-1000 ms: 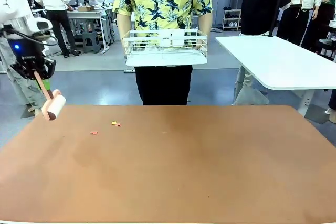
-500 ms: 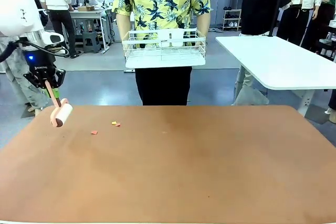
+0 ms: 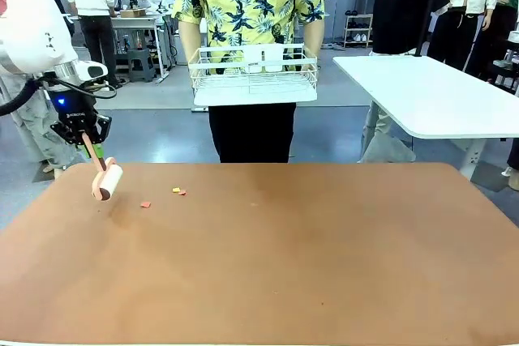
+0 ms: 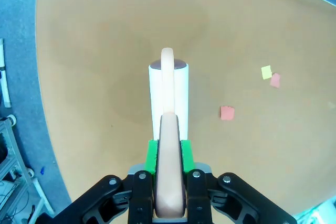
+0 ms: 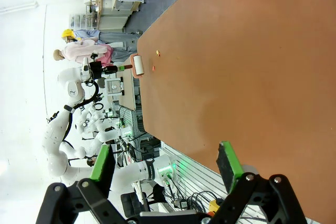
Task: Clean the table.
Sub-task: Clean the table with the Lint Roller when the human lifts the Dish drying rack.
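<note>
While the left gripper pinches the lint roller by its handle, green pads tight on it, the drum hangs near the far left corner of the reddish-brown table. Here's the danger: land it tilted and it may skid, nudging the red scraps and yellow scrap away instead of lifting them. The right gripper waits with fingers spread, holding nothing.

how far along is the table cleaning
Done: the left gripper is shut on the roller by its handle. In hand: the roller is near the far left corner of the table, short of the scraps. Left: all three scraps lie on the table; the right gripper is open, holding nothing.
</note>
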You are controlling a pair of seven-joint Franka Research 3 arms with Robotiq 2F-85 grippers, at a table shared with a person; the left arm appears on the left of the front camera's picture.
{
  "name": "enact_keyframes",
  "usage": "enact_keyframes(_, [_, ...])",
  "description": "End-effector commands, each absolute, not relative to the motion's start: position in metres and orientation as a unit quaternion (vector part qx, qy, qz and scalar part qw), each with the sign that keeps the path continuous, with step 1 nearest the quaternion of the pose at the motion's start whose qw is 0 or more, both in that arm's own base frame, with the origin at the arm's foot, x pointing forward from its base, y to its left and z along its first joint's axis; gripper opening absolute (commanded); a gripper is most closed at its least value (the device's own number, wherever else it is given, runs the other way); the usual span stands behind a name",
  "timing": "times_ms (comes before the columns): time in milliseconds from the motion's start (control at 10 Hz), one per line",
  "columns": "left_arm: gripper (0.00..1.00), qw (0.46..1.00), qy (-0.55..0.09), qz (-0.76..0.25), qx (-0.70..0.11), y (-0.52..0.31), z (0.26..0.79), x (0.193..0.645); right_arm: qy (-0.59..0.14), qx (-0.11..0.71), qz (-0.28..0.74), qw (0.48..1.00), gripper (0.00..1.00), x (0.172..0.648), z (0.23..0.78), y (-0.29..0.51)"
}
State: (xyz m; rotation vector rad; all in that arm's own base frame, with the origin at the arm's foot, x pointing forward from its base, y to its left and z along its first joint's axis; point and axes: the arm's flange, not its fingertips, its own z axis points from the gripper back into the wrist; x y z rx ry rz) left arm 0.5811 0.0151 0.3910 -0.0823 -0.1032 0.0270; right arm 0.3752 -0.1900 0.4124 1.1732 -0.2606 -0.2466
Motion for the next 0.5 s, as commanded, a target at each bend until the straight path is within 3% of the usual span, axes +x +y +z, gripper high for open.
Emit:
enact_keyframes(0, [0.21, 0.997, -0.054, 0.005, -0.062, 0.016, 0.3836, 0.5827, -0.125, 0.552, -0.113, 0.817, 1.0, 0.3744, 0.4146, -0.1903])
enact_keyframes(400, [0.21, 0.995, -0.031, -0.005, -0.093, 0.0124, 0.3791, 0.5857, -0.125, 0.552, -0.113, 0.817, 1.0, 0.3744, 0.4146, -0.1903])
